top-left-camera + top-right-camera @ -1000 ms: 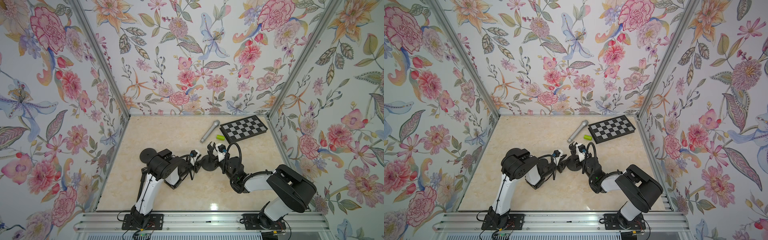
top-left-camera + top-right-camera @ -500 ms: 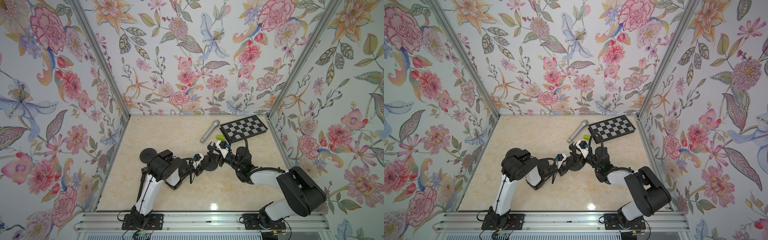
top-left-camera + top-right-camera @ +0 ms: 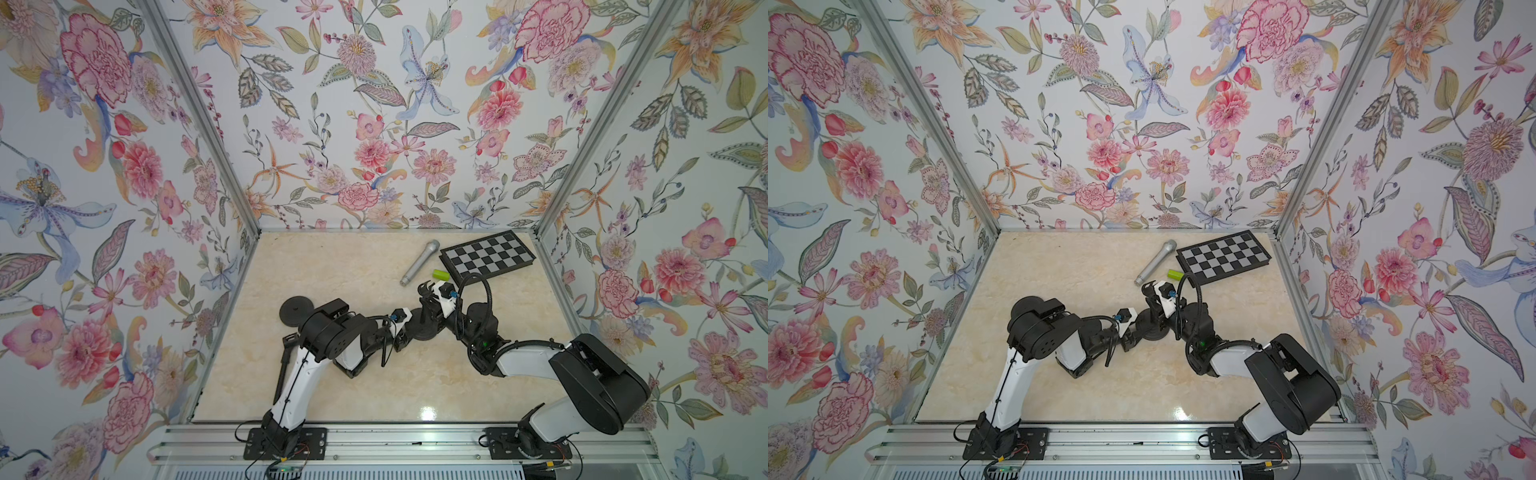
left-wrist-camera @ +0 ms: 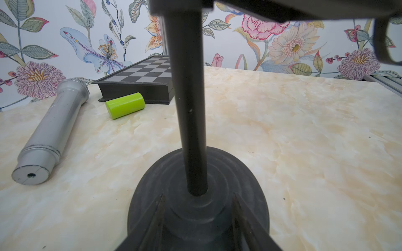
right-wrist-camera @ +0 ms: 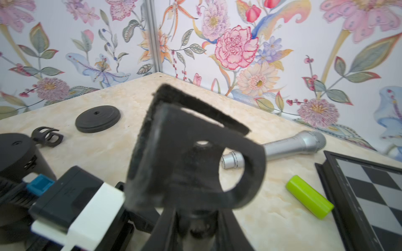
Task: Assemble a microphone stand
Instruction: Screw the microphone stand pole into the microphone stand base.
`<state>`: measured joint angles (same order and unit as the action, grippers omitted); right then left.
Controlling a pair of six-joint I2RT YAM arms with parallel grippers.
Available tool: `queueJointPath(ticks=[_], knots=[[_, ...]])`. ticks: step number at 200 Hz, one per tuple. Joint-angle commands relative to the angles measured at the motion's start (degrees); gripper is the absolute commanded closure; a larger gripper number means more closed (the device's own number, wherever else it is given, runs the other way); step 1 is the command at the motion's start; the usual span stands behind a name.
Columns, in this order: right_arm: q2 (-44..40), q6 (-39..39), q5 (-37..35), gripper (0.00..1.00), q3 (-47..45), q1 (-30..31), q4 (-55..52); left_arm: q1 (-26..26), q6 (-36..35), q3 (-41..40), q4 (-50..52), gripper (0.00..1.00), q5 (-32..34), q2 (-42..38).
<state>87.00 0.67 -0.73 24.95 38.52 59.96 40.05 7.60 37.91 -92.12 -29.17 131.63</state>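
Note:
A black stand stands upright mid-table: a round base [image 4: 245, 187] with a pole [image 4: 189, 97] rising from its hub and a clip holder [image 5: 191, 152] on top. My left gripper [image 3: 405, 332] [image 4: 198, 217] lies low on the table, its fingers [image 4: 152, 223] pressed against either side of the base's hub. My right gripper [image 3: 429, 309] [image 5: 196, 230] reaches in from the right and is shut on the pole just under the holder. The silver microphone [image 3: 419, 262] [image 3: 1155, 262] lies on the table behind them.
A second black disc [image 3: 296, 311] [image 5: 97, 118] lies left of my left arm, with a loose black clip [image 5: 47, 137] near it. A green cylinder [image 3: 440, 274] and a chessboard [image 3: 488, 257] sit at the back right. Flowered walls enclose three sides.
My right arm has swung its elbow out to the right, and its jaws have closed on the pole. The left gripper has moved to the right, and the base has shifted slightly the same way.

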Motion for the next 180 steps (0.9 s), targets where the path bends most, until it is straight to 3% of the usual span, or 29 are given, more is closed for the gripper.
queueJointPath(ticks=[1, 23, 37, 55, 81, 99, 132, 170, 180], knots=[[3.3, -5.8, -26.8, 1.00, -3.5, 7.5, 3.6, 0.9, 0.7, -1.7, -13.2, 0.51, 2.8, 5.5], [10.1, -6.3, -39.5, 1.00, -2.5, 16.4, 10.2, 0.9, 0.5, -2.0, -13.3, 0.51, 3.2, 5.6], [14.4, -5.4, -41.1, 1.00, -1.8, 19.3, 16.1, 0.9, 0.2, -2.3, -13.2, 0.51, 3.3, 5.3], [16.8, -1.9, -35.5, 0.99, -2.8, 19.7, 25.0, 0.9, -0.3, -2.9, -13.2, 0.51, 3.6, 5.0], [13.0, 4.3, -24.3, 0.64, -4.7, 17.4, 26.2, 0.9, -0.6, -3.1, -13.2, 0.51, 3.9, 5.0], [7.6, 6.6, -12.3, 0.46, -6.7, 13.7, 22.1, 0.8, -0.7, -2.9, -13.2, 0.50, 3.8, 5.1], [-4.3, 6.5, 7.3, 0.36, -6.9, 4.0, 4.7, 0.5, -1.0, -2.7, -13.2, 0.49, 3.2, 5.2], [-15.9, 12.3, 7.3, 0.28, -6.6, -0.9, -11.4, 0.2, -2.0, -4.0, -13.3, 0.47, 3.3, 2.9], [-19.4, 11.4, 6.1, 0.14, -6.1, -1.0, -14.9, 0.0, -1.4, -4.5, -13.3, 0.47, 3.2, 1.9]])
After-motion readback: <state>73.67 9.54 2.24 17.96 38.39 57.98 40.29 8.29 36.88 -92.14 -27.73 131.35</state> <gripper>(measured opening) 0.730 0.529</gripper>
